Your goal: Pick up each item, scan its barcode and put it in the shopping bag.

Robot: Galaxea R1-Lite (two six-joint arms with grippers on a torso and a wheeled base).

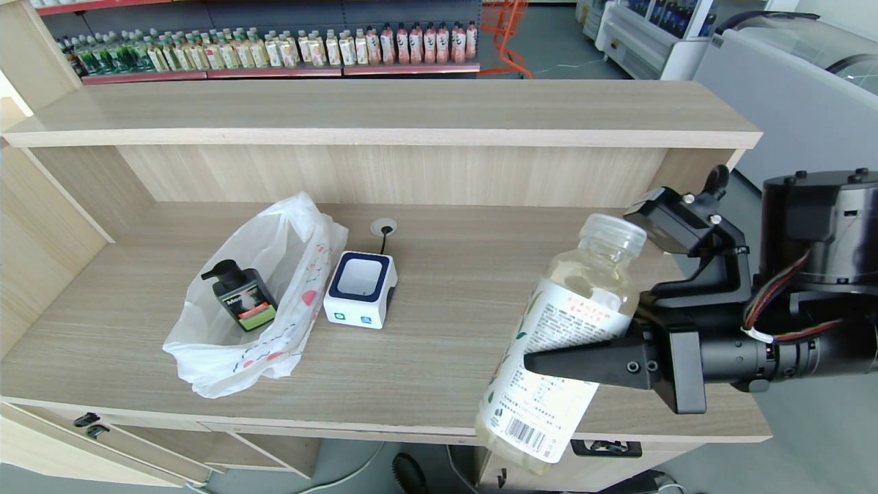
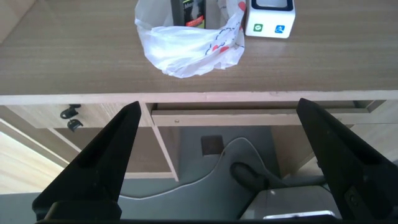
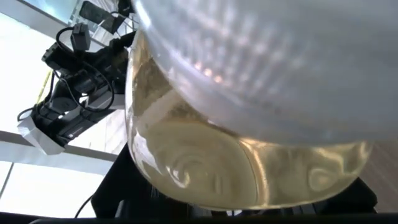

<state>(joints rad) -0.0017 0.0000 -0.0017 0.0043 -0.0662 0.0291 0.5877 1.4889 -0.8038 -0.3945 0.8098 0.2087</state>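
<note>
A clear bottle (image 1: 583, 302) of pale yellow drink with a white label hangs tilted over the counter's front right edge, cap up, barcode at its lower end. My right gripper (image 1: 576, 343) is shut on its middle. The bottle's cap sits close before the right wrist camera. The white shopping bag (image 1: 206, 357) lies open on the counter's left with a black pump bottle (image 1: 243, 295) inside. Right beside it stands the white, blue-topped scanner (image 1: 360, 288). My left gripper (image 2: 219, 109) is open and holds nothing, below the counter's front edge, facing the bag (image 2: 180, 50) and scanner (image 2: 270, 15).
The wooden counter (image 1: 446, 309) has a raised ledge (image 1: 384, 110) along its back and a cable hole (image 1: 384, 226) behind the scanner. Drawers with latches (image 2: 71, 118) sit under its front edge. Drink shelves and freezers stand in the room behind.
</note>
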